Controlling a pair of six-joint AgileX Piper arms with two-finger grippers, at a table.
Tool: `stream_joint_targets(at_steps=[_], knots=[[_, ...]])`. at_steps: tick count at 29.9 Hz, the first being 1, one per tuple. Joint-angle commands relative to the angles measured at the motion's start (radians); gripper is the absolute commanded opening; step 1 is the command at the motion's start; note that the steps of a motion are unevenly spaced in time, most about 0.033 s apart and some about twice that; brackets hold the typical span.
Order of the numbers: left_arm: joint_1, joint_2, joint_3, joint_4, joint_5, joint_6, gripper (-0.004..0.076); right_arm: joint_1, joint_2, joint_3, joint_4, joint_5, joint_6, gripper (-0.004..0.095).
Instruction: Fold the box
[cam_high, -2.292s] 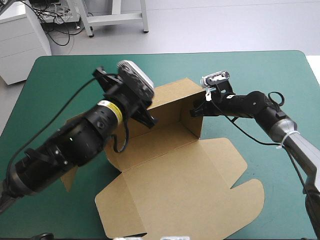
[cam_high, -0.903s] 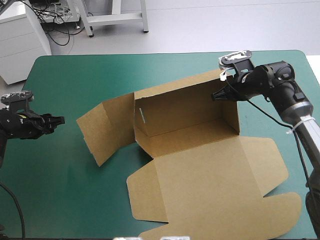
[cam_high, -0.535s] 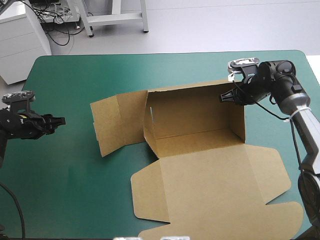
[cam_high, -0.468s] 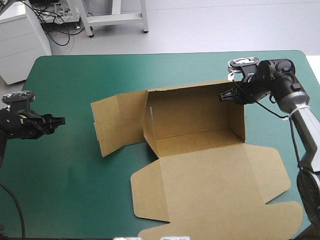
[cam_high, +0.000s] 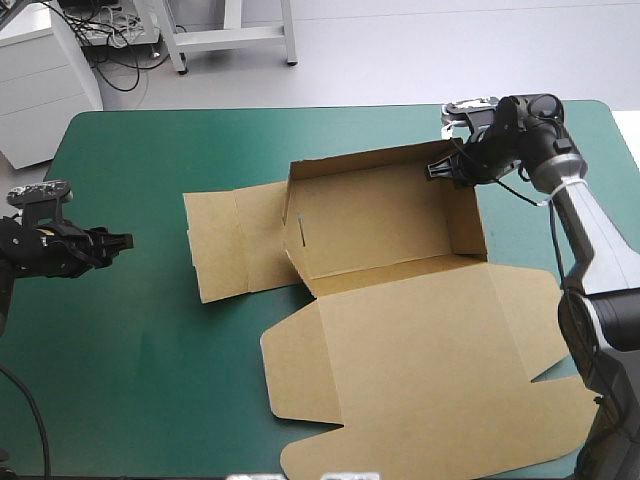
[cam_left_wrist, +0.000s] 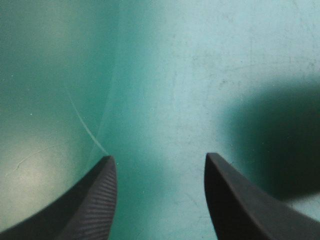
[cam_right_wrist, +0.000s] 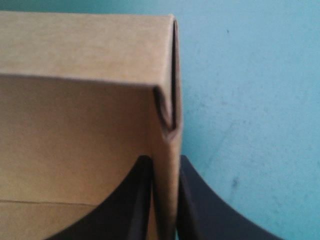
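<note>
**Box half-raised mid-bench; right hand on its far right corner**

Box (cam_high: 400, 300): brown cut board, on the teal-green cover (cam_high: 150, 380) of the bench, right of centre. Three walls are up around the floor panel.
- The back wall (cam_high: 370, 165) is toward the bench's far edge.
- The right end wall (cam_high: 468, 215) is up.
- The left end wall (cam_high: 296, 225) has a thin slit in it.

The near side is open. From there the lid (cam_high: 420, 370) lies flat, reaching toward the bench's near edge, with its tabs spread at both sides. A side flap (cam_high: 225, 240) lies flat on the cover, left of the left end wall.

Right hand (cam_high: 443, 170): at the far right corner of the box, where the back wall meets the right end wall. In the right wrist view the hand (cam_right_wrist: 164, 160) pinches the top of the upright end wall. The black fingers (cam_right_wrist: 125, 200) are all but together, one inside the box and one outside. The pinched board (cam_right_wrist: 167, 150) shows a doubled edge near the corner. Bare cover (cam_right_wrist: 250, 75) lies beyond the outer side.

Left hand (cam_high: 122, 240): near the bench's left edge, well apart from the box, pointing toward the flat side flap. In the left wrist view the hand (cam_left_wrist: 157, 157) has its fingers (cam_left_wrist: 95, 200) spread. Only bare cover (cam_left_wrist: 200, 75) lies between and ahead of them, with a dark shadow to one side.
</note>
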Motion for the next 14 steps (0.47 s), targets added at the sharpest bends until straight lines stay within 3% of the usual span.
stream_joint_targets(at_steps=[1,9,14], knots=[[-0.002,-0.032,-0.028,-0.028,-0.032,0.008,0.0386,-0.005,0.000,-0.086,0.013,-0.047,-0.008,0.0304],[-0.002,-0.032,-0.028,-0.026,-0.017,0.011,0.0386,-0.005,0.088,-0.156,0.009,-0.091,-0.030,0.0673],[-0.002,-0.032,-0.028,-0.026,-0.011,0.012,0.0386,-0.006,0.091,-0.192,0.007,-0.055,-0.036,0.0798]])
